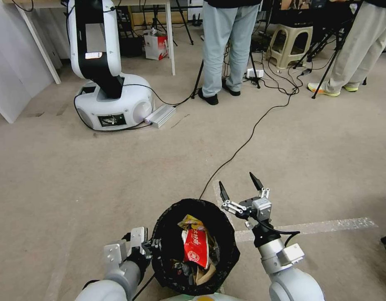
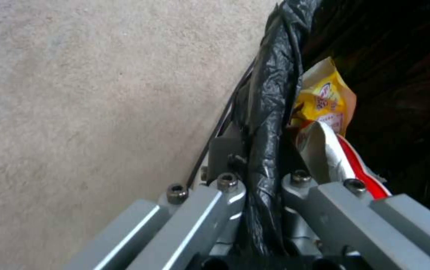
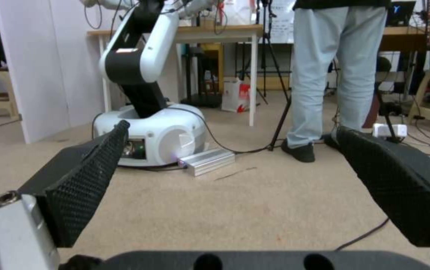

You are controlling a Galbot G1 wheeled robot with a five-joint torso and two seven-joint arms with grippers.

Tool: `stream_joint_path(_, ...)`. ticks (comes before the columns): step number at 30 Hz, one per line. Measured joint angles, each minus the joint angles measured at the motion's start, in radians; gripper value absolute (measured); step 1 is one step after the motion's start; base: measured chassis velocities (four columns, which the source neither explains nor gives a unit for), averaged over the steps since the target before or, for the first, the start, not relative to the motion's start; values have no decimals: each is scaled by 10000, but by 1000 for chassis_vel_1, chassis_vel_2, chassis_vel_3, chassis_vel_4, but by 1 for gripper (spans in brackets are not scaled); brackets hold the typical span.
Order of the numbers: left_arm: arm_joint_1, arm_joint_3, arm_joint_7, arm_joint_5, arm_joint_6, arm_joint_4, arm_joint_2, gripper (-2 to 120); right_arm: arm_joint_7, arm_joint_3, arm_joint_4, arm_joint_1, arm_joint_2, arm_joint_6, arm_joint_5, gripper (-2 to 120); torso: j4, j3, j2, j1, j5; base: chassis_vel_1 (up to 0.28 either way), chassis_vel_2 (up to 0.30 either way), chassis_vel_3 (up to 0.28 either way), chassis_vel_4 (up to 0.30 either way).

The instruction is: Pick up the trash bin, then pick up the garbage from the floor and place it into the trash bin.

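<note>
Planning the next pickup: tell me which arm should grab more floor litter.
Right, probably. The right gripper hangs open and empty beside the trash bin, fingers spread and pointing forward. The left gripper is shut on the bin's bag-lined rim, carrying it, so it seems unavailable.

I count one trash bin (image 1: 226, 255), with one black bag lining it. Inside I make out one red packet (image 1: 196, 247) and one yellow wrapper (image 2: 327, 98); the rest of the litter there is too jumbled to count. Two grippers: the left gripper (image 2: 264, 183) and the right gripper (image 1: 240, 188). One other white robot (image 1: 111, 85), two people standing, two stools (image 1: 291, 44)
</note>
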Motion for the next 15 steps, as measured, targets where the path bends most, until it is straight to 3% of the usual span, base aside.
stream_joint_path(2, -105, 2, -7, -3, -17, 109, -7, 1, -22, 9, 26, -45, 2, 15, -14, 100, 0, 0, 0, 0, 1, 0, 0, 0, 0)
stream_joint_path(5, -856, -64, -48, 41, -194, 890, -53, 1, -167, 258, 220, -322, -34, 133, -64, 100, 0, 0, 0, 0, 1, 0, 0, 0, 0)
stream_joint_path(15, -1232, -312, -40, 116, -337, 1350, -246, 3, -290, 94, 222, -334, -114, 202, -102, 100, 2, 0, 0, 0, 5, 0, 0, 0, 0)
